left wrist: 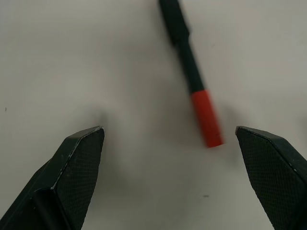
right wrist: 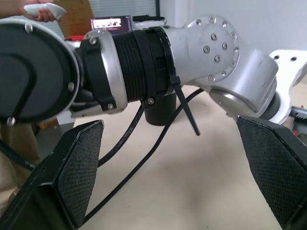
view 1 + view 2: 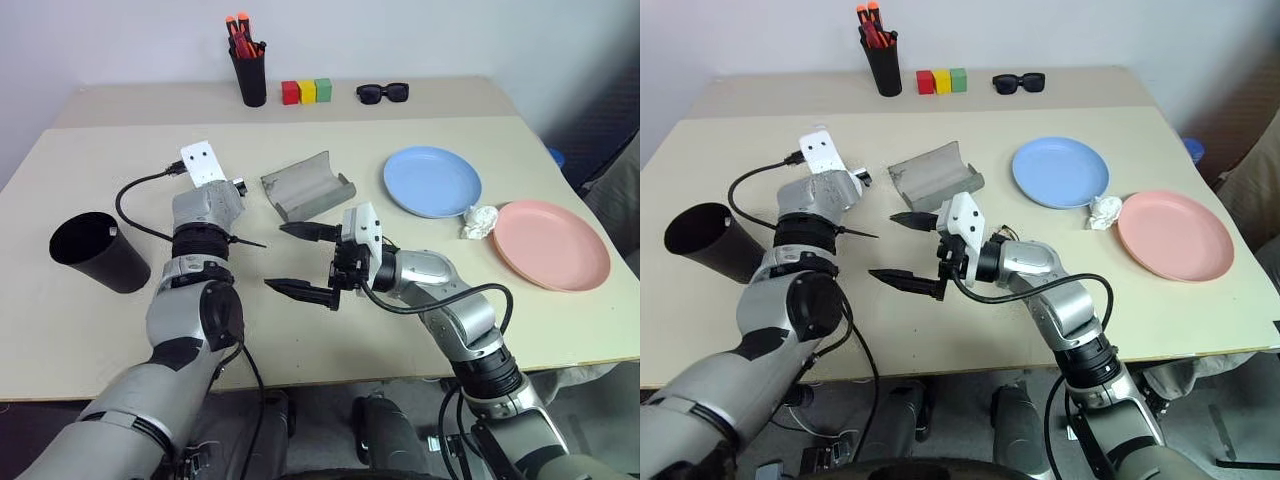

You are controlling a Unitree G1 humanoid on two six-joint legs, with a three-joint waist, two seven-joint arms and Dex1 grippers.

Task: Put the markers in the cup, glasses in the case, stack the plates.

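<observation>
Marker (image 1: 194, 76), red and black: lying loose on table (image 3: 300, 330) | left gripper (image 1: 170, 158): spread wide above it | right gripper (image 3: 298, 260): wide, empty, mid-table

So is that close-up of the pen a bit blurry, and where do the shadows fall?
Left wrist view: the red and black pen is soft and smeared along its length, with a faint shadow beside it. Left eye view: lighting is even, and the black cup and blue plate cast only soft, short shadows on the table.

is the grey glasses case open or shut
Open: the case lies on the table with its lid swung back, hollow inside facing up.
</observation>
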